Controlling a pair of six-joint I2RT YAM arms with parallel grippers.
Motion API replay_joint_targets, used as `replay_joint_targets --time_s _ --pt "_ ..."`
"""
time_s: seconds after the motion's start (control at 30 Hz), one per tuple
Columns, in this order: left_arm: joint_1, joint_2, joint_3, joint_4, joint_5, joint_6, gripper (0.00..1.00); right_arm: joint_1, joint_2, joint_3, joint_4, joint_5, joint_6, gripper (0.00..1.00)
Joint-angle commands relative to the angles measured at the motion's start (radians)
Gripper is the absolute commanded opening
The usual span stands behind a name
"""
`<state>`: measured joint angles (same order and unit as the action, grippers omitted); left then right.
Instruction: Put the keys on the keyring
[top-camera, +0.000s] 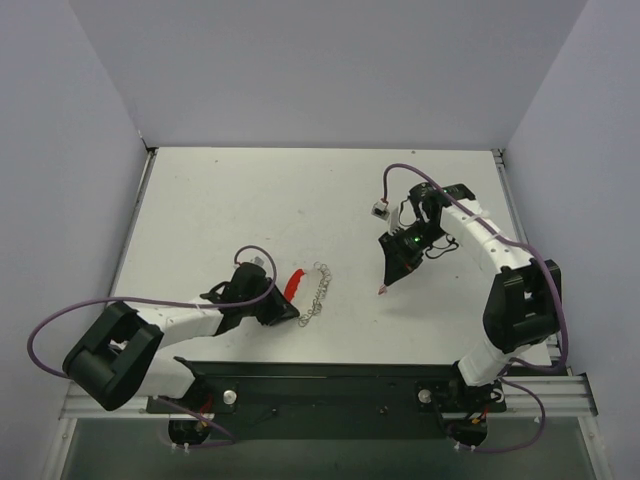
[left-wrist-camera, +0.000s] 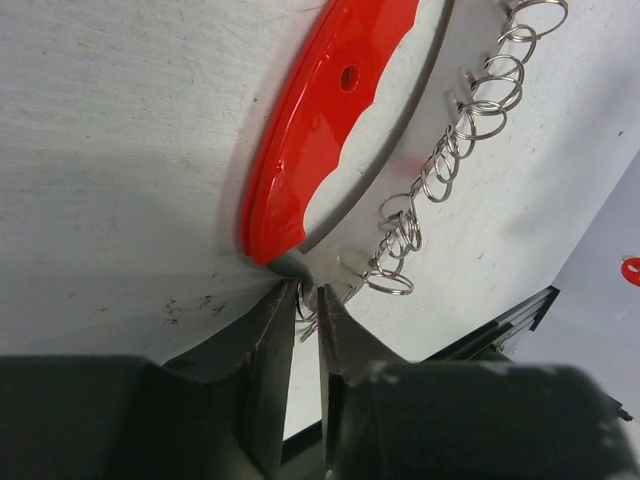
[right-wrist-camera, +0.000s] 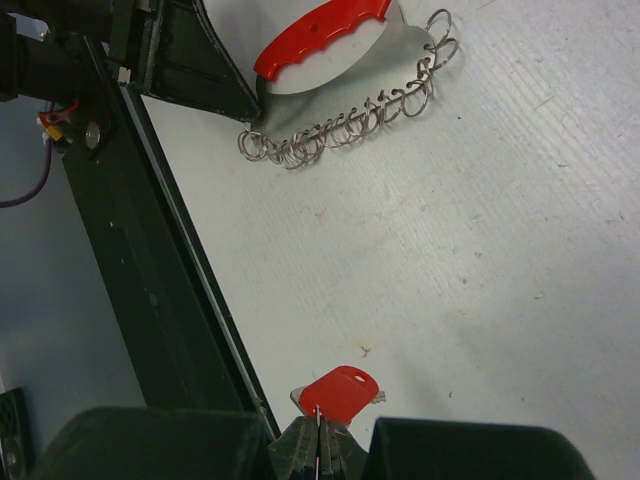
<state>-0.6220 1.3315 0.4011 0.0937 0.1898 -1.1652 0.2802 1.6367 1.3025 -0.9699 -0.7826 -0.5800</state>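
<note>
A key holder lies at the table's front left: a curved red handle (top-camera: 296, 283) on a silver plate (left-wrist-camera: 400, 170), with a row of silver wire rings (top-camera: 318, 295) along the plate's edge. It also shows in the left wrist view (handle (left-wrist-camera: 320, 130), rings (left-wrist-camera: 450, 170)) and the right wrist view (handle (right-wrist-camera: 320, 35), rings (right-wrist-camera: 340, 125)). My left gripper (left-wrist-camera: 305, 295) is closing on the plate's near corner by the handle's tip. My right gripper (right-wrist-camera: 318, 428) is shut on a small red-headed key (right-wrist-camera: 345, 392), held to the right of the holder (top-camera: 383, 288).
A black rail (top-camera: 330, 375) runs along the table's near edge and shows at the left of the right wrist view (right-wrist-camera: 150, 260). Grey walls enclose the table on three sides. Purple cables loop off both arms.
</note>
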Motion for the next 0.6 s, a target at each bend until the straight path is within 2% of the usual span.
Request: replay_joint_targets --time_s 0.0,0.1,0.23,0.47,0.57 --pt "0.002 0.028 0.024 0.026 -0.013 0.010 0.21 -0.012 -0.043 -0.009 -0.038 -0.017 -0.029 0.00" --pt "0.002 0.025 0.025 0.026 -0.016 0.021 0.00 -0.013 -0.038 -0.008 -0.036 -0.018 -0.030 0.00" --pt "-0.005 -0.011 0.051 -0.001 -0.036 0.059 0.00 -0.012 -0.040 -0.005 -0.038 -0.021 -0.029 0.00" --pt "-0.047 -0.144 0.208 -0.254 -0.157 0.248 0.00 -0.013 -0.051 0.029 -0.041 -0.040 -0.017 0.00" --pt "-0.059 -0.190 0.268 -0.302 -0.182 0.317 0.00 -0.012 -0.063 0.053 -0.044 -0.061 -0.006 0.00"
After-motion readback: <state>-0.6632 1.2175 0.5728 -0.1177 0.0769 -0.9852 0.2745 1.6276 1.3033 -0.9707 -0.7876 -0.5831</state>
